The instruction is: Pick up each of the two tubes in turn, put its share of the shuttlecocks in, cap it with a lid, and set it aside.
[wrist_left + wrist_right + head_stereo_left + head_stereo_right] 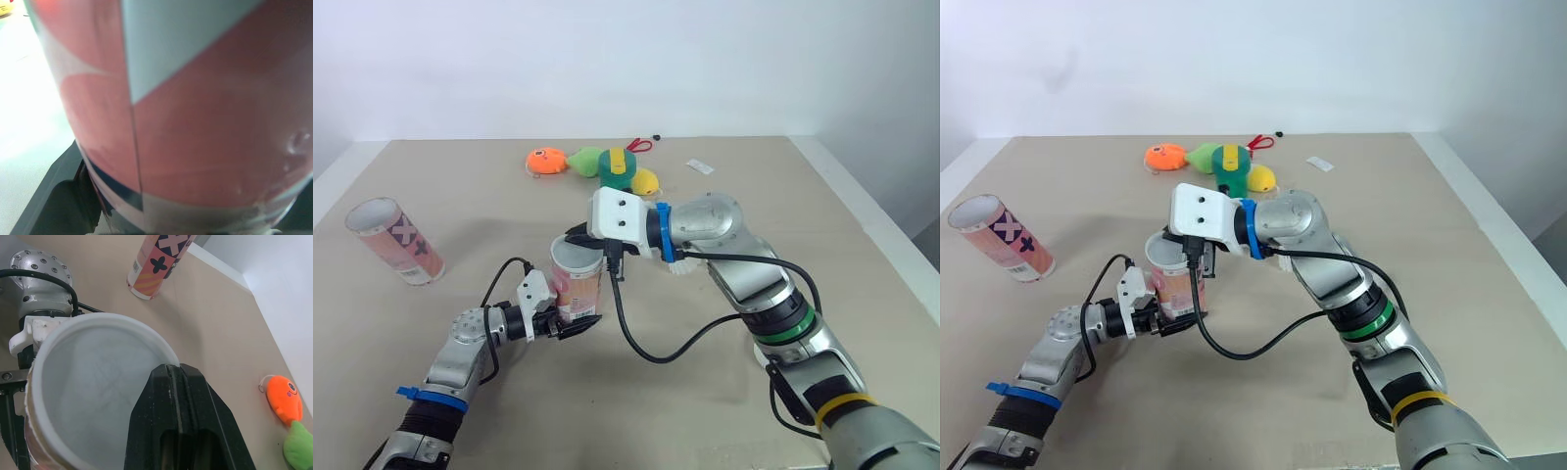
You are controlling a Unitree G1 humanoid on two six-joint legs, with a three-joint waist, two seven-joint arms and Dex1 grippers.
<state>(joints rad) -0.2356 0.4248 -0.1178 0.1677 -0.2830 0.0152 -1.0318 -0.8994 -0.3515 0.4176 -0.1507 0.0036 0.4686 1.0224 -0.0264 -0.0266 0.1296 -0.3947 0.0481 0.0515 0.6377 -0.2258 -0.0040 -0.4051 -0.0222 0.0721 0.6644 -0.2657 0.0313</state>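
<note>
The left gripper (pixel 570 318) is clamped on the lower part of the red-and-white patterned cardboard tube (pixel 579 286), holding it upright just over the beige table (pixel 754 196). A white round plastic lid (pixel 93 382) covers its mouth. The right gripper (pixel 173 371) holds nothing, its fingers pressed together with the tips on the lid's rim. A second patterned tube (pixel 396 242) stands at 9 o'clock and an orange, green and yellow plush toy (pixel 607 166) lies at 12 o'clock.
</note>
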